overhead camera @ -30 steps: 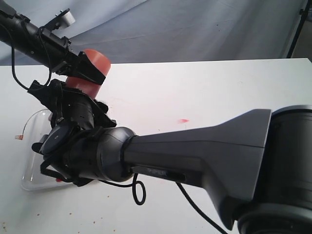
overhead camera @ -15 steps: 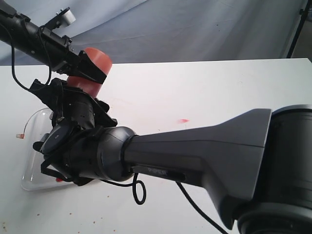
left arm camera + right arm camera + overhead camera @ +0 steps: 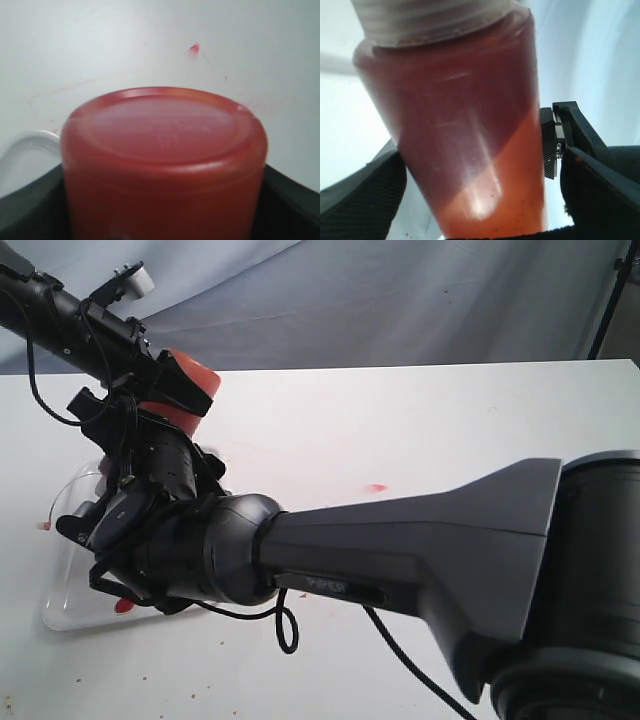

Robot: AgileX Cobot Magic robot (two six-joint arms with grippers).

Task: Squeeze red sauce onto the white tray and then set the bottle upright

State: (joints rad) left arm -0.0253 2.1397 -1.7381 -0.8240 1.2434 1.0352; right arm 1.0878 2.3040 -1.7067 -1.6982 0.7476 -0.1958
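The bottle [image 3: 190, 380] stayed at about the same height; left end effector [image 3: 160, 200] grips it.

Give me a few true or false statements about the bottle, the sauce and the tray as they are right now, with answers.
1. The bottle is held off the table, base upward. True.
2. Only the left hand grips the bottle. True: the right hand is open.
3. A blob of red sauce lies on the white tray. True.
4. The bottle is empty. False: dark sauce shows through its wall in the right wrist view.
5. The table is spotless. False: a red smear marks it, away from the tray.
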